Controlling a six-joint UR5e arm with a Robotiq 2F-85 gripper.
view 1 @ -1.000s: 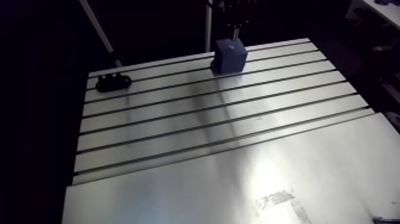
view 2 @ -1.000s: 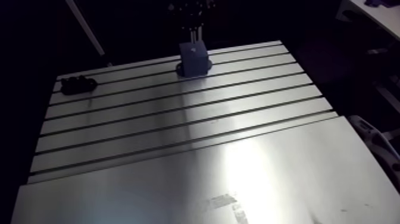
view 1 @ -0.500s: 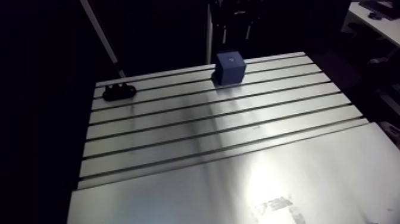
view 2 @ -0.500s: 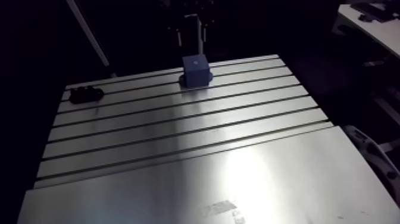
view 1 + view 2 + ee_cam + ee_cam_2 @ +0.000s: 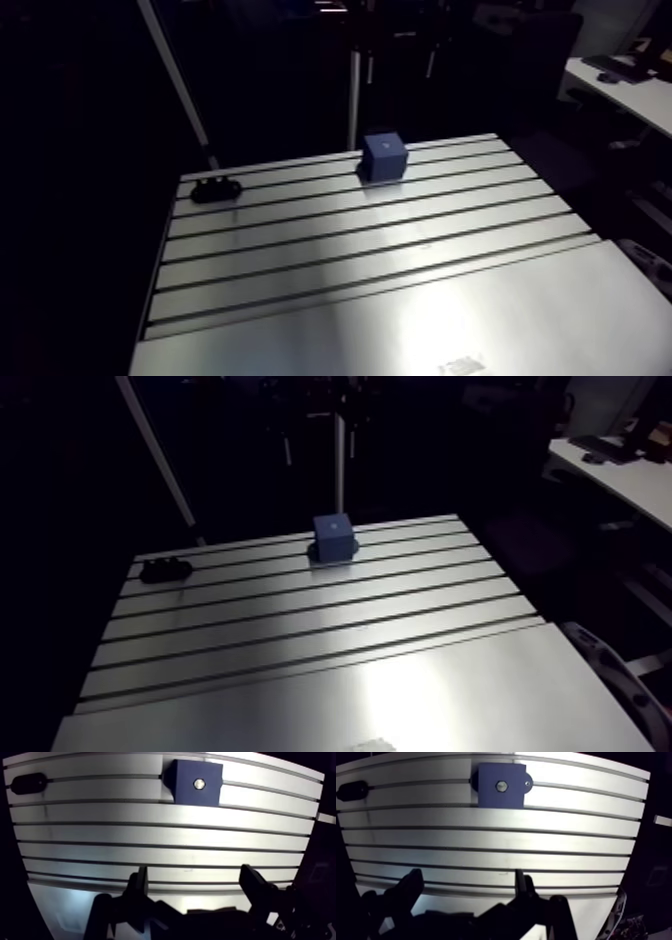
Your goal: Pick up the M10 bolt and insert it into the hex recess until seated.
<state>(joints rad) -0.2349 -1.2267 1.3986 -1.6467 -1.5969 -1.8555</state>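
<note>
Two end effector (image 5: 195,877) fingers (image 5: 140,884) wide apart, empty, blue block (image 5: 196,783) well ahead

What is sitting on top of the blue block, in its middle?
A small silvery bolt head shows at the centre of the top face of the blue block. Its shank and the recess depth are hidden inside.

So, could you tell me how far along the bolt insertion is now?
Looks done: the bolt shows its metal head in the top of the blue block. Nothing is in hand; the gripper hangs open and empty, apart from the block. Left: perhaps only checking it is seated.
</note>
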